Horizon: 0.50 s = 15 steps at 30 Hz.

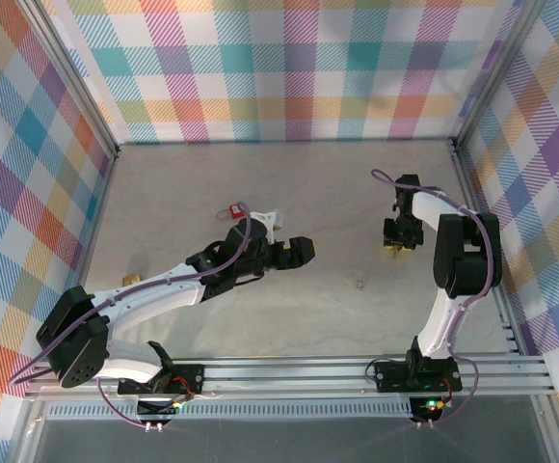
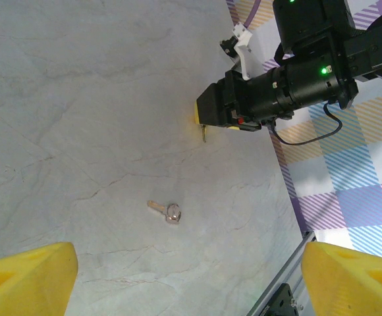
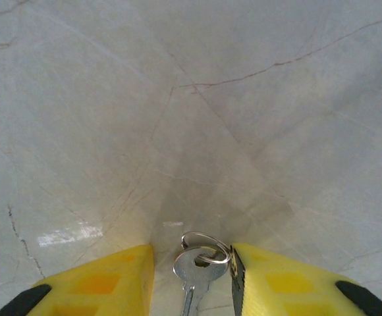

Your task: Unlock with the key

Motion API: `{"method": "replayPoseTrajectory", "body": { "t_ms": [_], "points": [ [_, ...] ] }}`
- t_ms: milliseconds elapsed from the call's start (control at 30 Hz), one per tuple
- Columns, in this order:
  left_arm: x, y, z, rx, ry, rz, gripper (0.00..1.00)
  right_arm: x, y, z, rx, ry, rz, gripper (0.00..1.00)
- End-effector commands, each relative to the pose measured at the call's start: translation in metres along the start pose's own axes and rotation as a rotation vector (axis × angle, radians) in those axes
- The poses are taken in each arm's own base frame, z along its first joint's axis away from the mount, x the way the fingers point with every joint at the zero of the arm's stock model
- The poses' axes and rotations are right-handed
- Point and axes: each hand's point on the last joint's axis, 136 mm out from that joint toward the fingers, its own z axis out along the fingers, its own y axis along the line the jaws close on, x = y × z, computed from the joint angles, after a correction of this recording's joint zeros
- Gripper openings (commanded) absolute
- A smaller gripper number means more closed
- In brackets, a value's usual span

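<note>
A silver key [image 3: 196,268] with a split ring lies between the yellow fingers [image 3: 290,280] of my right gripper [image 3: 192,263], on the table, ring pressed against the right finger. The jaws are not yet shut on it. My right gripper [image 1: 396,241] hovers low at the table's right side. In the left wrist view this key [image 2: 205,134] pokes out under the right gripper [image 2: 212,113]. A second key [image 2: 168,210] lies flat on the table [image 1: 359,284]. My left gripper [image 1: 302,251] is open and empty mid-table, its fingertips [image 2: 26,276] wide apart. A small red padlock [image 1: 231,210] lies behind the left arm.
The marble-look table [image 1: 289,174] is fenced by checkered walls and aluminium rails [image 1: 357,371] at the near edge. A small tan object [image 1: 132,279] lies by the left arm's elbow. A purple cable [image 1: 241,241] runs along the left arm.
</note>
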Motion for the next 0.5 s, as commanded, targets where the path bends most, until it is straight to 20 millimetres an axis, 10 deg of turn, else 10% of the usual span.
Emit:
{"method": "replayPoseTrajectory", "body": {
  "t_ms": [0,467],
  "points": [
    [0.006,-0.0026,-0.0039,-0.001,0.01,0.028,0.88,-0.0181,-0.0094,0.005,0.049,-0.044,-0.013,0.36],
    [0.0068,-0.0029,-0.0017,-0.002,0.019,0.03,0.88,-0.0207,-0.0122,0.0142,0.073,-0.03,-0.036,0.21]
  ]
}}
